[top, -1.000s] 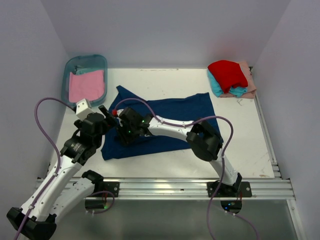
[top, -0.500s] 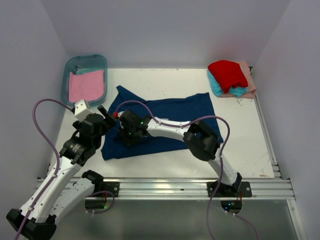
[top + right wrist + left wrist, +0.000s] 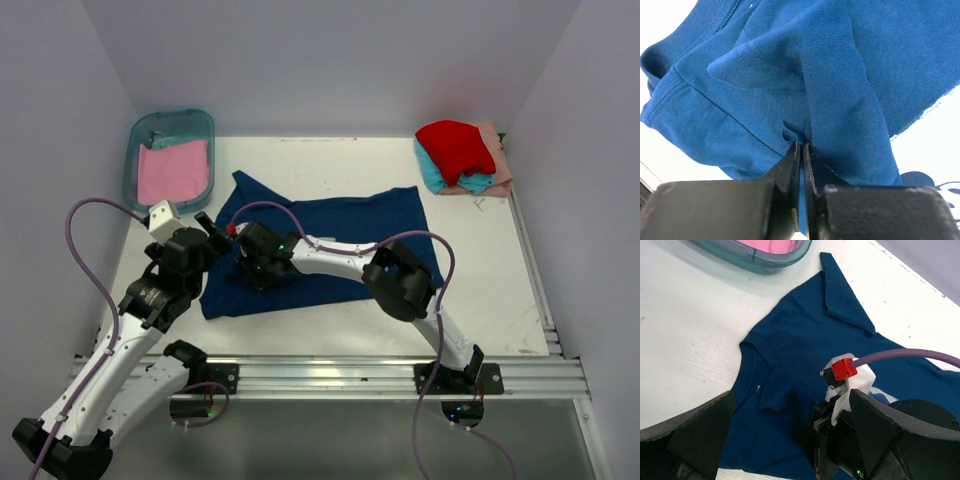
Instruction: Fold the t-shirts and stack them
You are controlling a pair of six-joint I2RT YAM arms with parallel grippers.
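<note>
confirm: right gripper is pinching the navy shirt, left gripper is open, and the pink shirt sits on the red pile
One slip: the pink shirt lies in the teal bin at the far left, not on the red pile, as the top external view shows. The right gripper does pinch the navy shirt, and the left gripper is open.

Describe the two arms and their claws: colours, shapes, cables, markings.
The left arm and right arm both have white links and bulky black joints, and a looping purple cable trails along each. The left claw has broad black wedge-shaped fingers. The right claw has thin, flat black ones. A red plug sits at the right wrist, with a small green light nearby.
</note>
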